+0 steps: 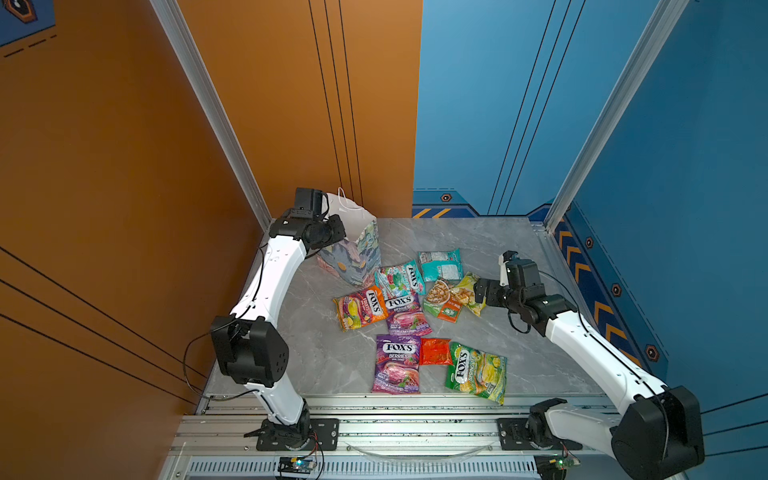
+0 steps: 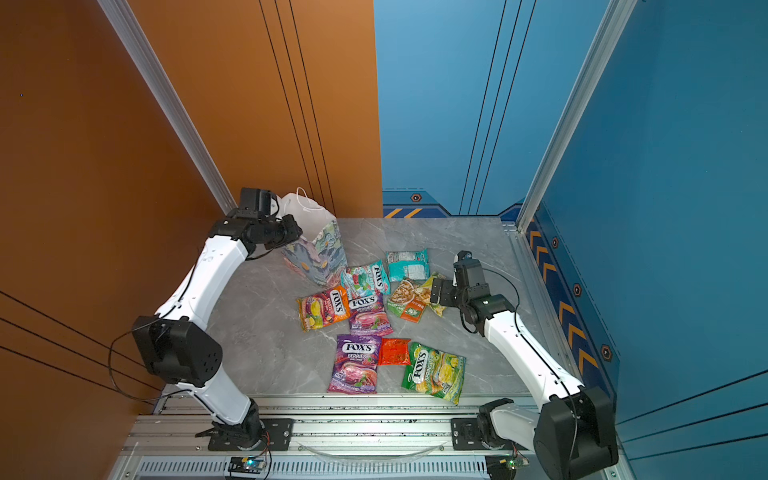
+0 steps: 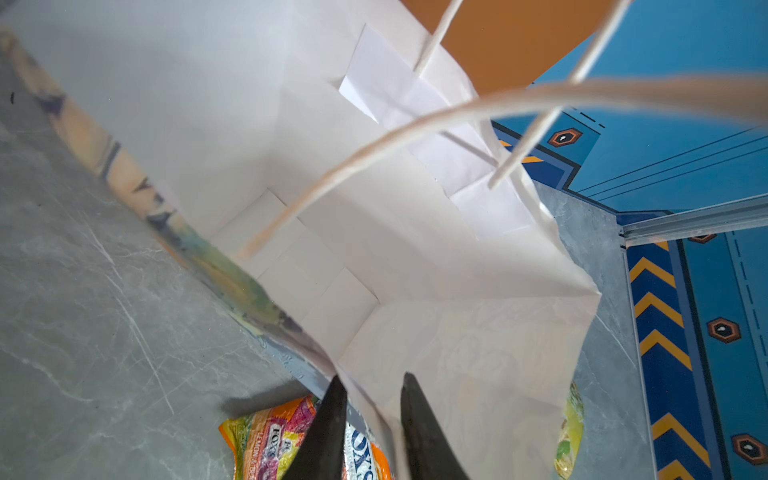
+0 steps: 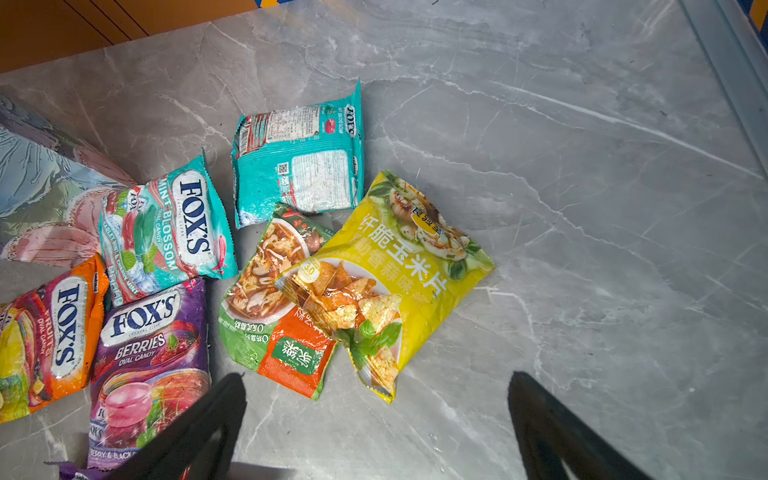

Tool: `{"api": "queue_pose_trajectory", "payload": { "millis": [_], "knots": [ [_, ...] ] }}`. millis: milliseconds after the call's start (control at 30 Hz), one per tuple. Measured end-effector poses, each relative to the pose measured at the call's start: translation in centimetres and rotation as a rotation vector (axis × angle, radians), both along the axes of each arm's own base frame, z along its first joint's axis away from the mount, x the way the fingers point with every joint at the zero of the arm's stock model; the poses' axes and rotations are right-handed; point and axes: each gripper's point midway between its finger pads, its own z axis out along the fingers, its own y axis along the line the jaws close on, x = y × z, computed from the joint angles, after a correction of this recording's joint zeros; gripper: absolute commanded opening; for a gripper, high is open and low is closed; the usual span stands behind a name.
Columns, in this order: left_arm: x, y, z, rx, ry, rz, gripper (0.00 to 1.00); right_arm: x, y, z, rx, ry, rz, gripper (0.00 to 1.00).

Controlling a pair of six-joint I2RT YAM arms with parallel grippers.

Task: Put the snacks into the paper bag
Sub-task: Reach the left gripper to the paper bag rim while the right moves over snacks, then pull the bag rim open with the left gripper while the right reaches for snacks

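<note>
The paper bag (image 1: 358, 249) (image 2: 320, 249) stands upright at the back left, floral outside, white inside (image 3: 374, 232), with nothing in it. My left gripper (image 3: 372, 380) (image 1: 332, 230) sits at its near rim, one finger outside and one inside the wall, jaws narrowed with a small gap left. The snacks lie flat on the table: a yellow chip bag (image 4: 399, 266) (image 1: 471, 291) over a green-orange packet (image 4: 274, 324), two teal packets (image 1: 440, 266) (image 1: 399, 278), an orange one (image 1: 359, 309), two purple ones (image 1: 405, 316) (image 1: 397, 365), a red one (image 1: 435, 351) and a green one (image 1: 478, 372). My right gripper (image 4: 376, 380) (image 1: 480, 291) hovers wide open beside the chip bag, holding nothing.
The grey marble table (image 1: 498, 332) is bounded by an orange wall on the left, a blue wall at the back and right, and an aluminium rail (image 1: 395, 409) in front. The bag's white cord handles (image 3: 415, 124) arch across its mouth.
</note>
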Motion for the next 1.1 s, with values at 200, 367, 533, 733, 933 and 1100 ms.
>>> {"api": "queue_pose_trajectory", "payload": {
  "millis": [200,367,533,733,933,1100],
  "knots": [
    [0.2,1.8,0.9,-0.02,-0.004,0.019,0.06,0.0,0.0,-0.4,-0.003,0.01,0.0,1.0],
    [0.2,2.9,2.0,-0.043,-0.016,0.022,0.02,0.0,0.0,-0.6,-0.004,0.016,0.0,1.0],
    [-0.3,3.5,2.8,-0.046,-0.012,0.01,0.0,0.0,0.4,-0.6,0.008,0.019,0.011,1.0],
    [-1.7,4.5,4.2,-0.071,-0.025,0.009,0.0,-0.2,2.0,-0.2,0.024,0.016,0.045,0.99],
    [-4.3,5.9,7.6,-0.102,-0.103,0.015,0.0,-0.1,7.8,0.2,0.061,0.034,0.157,0.87],
    [-6.7,7.0,8.2,-0.114,-0.123,0.028,0.0,-0.5,15.8,-0.7,0.116,0.088,0.289,0.76]
  ]
}}
